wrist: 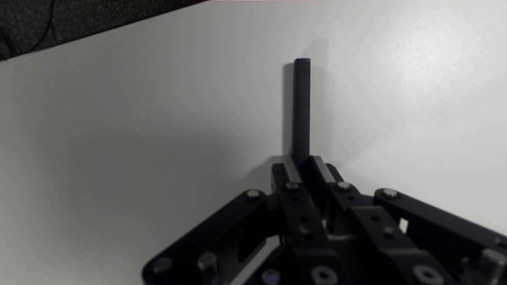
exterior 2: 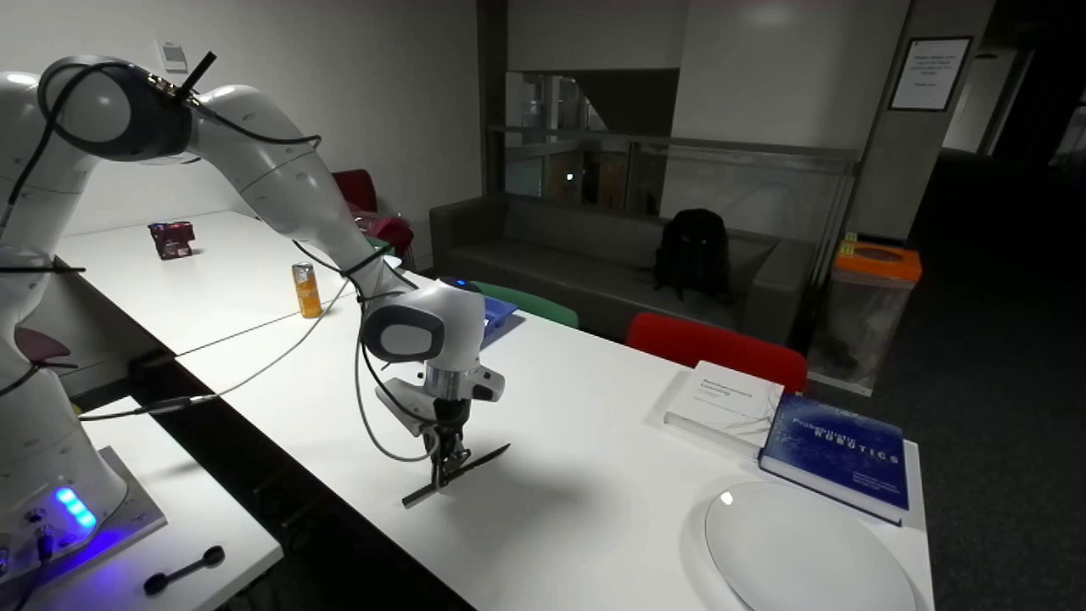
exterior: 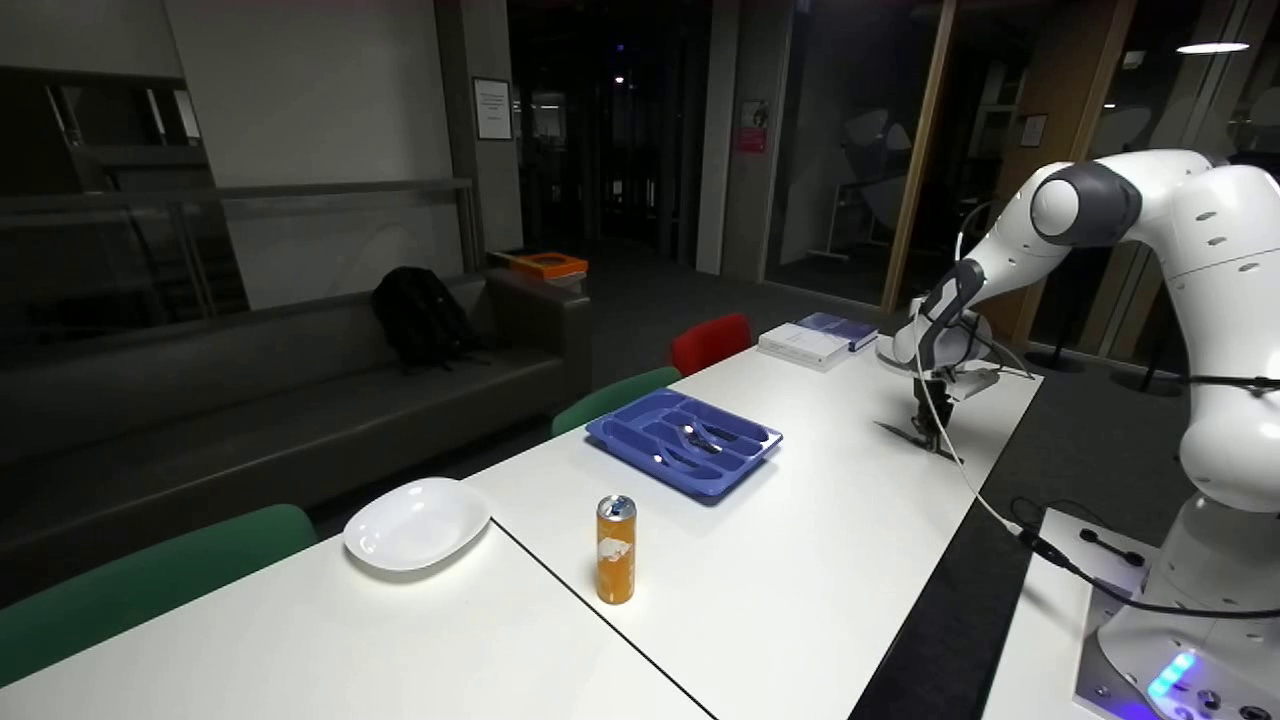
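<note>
A long dark knife (wrist: 302, 107) is pinched between the two fingers of my gripper (wrist: 302, 160). Its straight, square-ended handle points away from the fingers in the wrist view, with a shadow on the white table close beside it. In an exterior view the pointed blade (exterior 2: 488, 457) sticks out on one side of the gripper and the handle (exterior 2: 417, 496) on the opposite side. The blade (exterior: 898, 431) also shows in an exterior view. The knife is level and low over the table; whether it touches the surface I cannot tell. The fingers hide its middle part.
A blue cutlery tray (exterior: 708, 488) holding some utensils stands on the table, near an orange can (exterior: 615, 555) and a white bowl (exterior: 418, 525). A white book (exterior 2: 721, 399), a blue book (exterior 2: 836, 454) and a white plate (exterior 2: 806, 552) lie towards one end. A cable hangs along the arm.
</note>
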